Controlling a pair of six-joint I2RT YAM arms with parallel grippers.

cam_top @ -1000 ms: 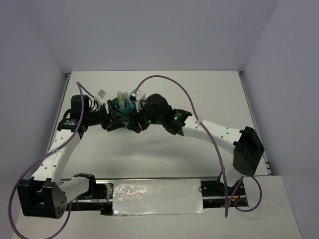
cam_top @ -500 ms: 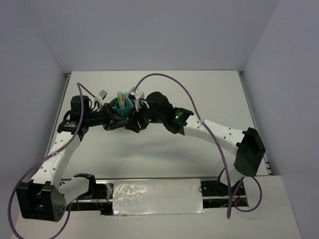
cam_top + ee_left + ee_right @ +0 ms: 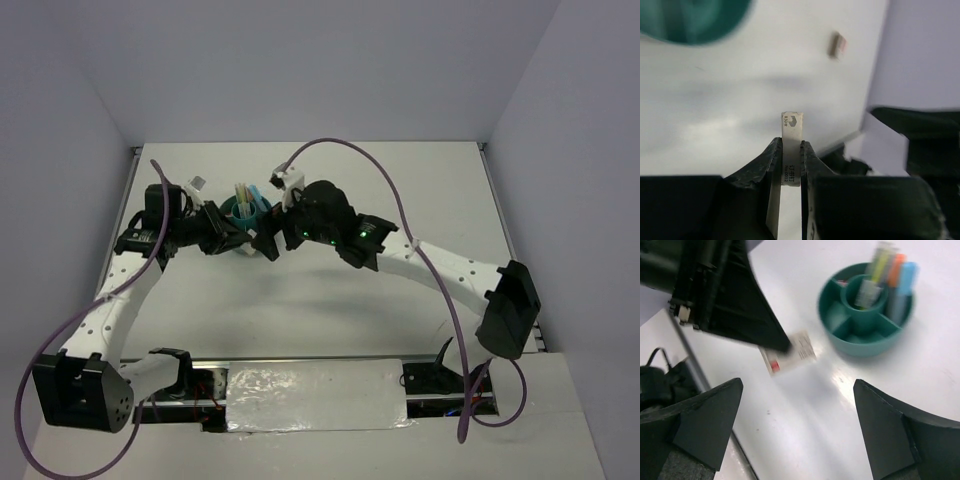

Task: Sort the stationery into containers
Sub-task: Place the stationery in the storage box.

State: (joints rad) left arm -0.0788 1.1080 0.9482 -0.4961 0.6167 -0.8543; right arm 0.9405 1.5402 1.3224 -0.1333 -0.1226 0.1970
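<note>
A small white box with printed text (image 3: 791, 131) stands edge-on between my left gripper's (image 3: 789, 144) fingers, which are shut on it well above the table. In the right wrist view the same box (image 3: 796, 353), with a red mark at one end, hangs under the left gripper's black finger (image 3: 740, 315). My right gripper (image 3: 797, 385) is wide open with nothing in it, just in front of the box. The round teal organizer (image 3: 860, 342) holds yellow-green, orange and blue markers (image 3: 897, 275). From above, both grippers (image 3: 228, 238) (image 3: 268, 243) meet just in front of the organizer (image 3: 243, 211).
A small whitish-tan piece (image 3: 837, 45) lies on the table near the wall, away from the organizer's rim (image 3: 690, 25). The table's edge rail (image 3: 705, 390) runs well away from the right gripper. Purple cables (image 3: 350, 150) arch over both arms.
My left gripper has closed on the white box. My right gripper has opened wide and its wrist has shifted slightly toward the back.
</note>
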